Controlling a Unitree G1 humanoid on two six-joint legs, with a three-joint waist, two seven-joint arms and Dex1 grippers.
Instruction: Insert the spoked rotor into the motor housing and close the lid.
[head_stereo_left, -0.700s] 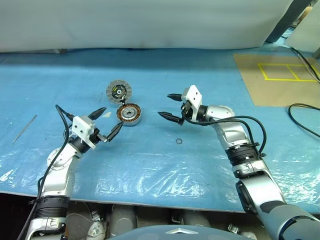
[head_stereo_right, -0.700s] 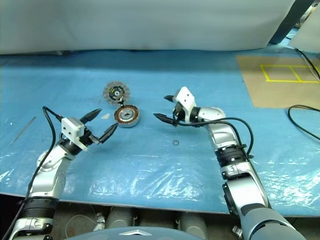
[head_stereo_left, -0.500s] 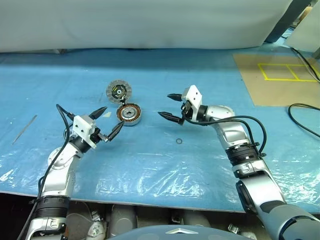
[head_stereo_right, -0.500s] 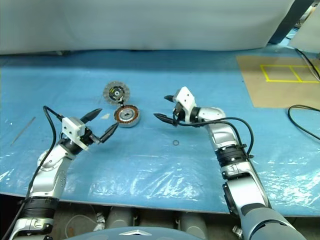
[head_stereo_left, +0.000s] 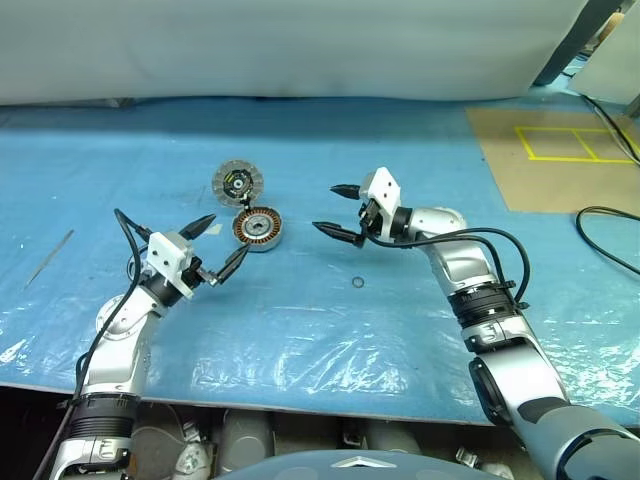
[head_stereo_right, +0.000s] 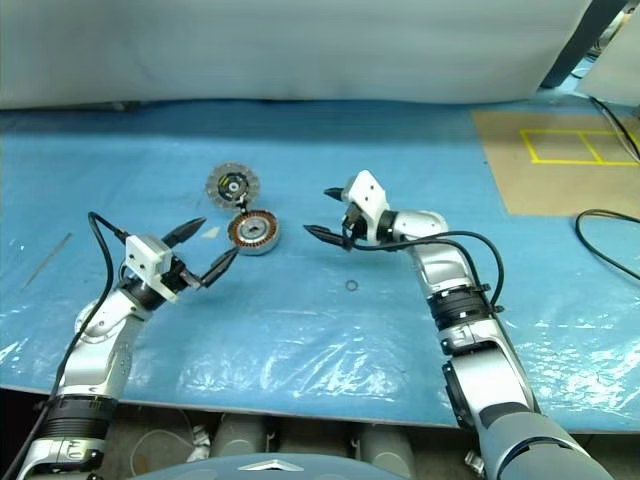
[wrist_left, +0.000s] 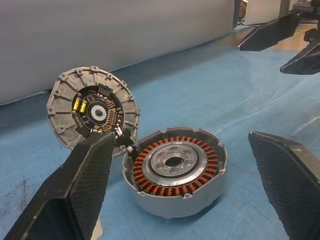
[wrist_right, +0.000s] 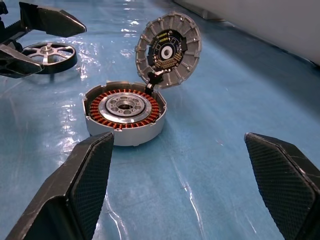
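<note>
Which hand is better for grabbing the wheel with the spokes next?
The left. The spoked rotor lies on the blue sheet right beside the open, empty left hand. The right hand, also open and empty, is on the other side of the motor housing.

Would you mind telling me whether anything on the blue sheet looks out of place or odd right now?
The lid stands tilted up on edge behind the motor housing, apparently joined to it at the rim rather than lying flat. A small dark ring lies loose on the blue sheet, apart from the motor parts. Nothing looks spilled or damaged.
</note>
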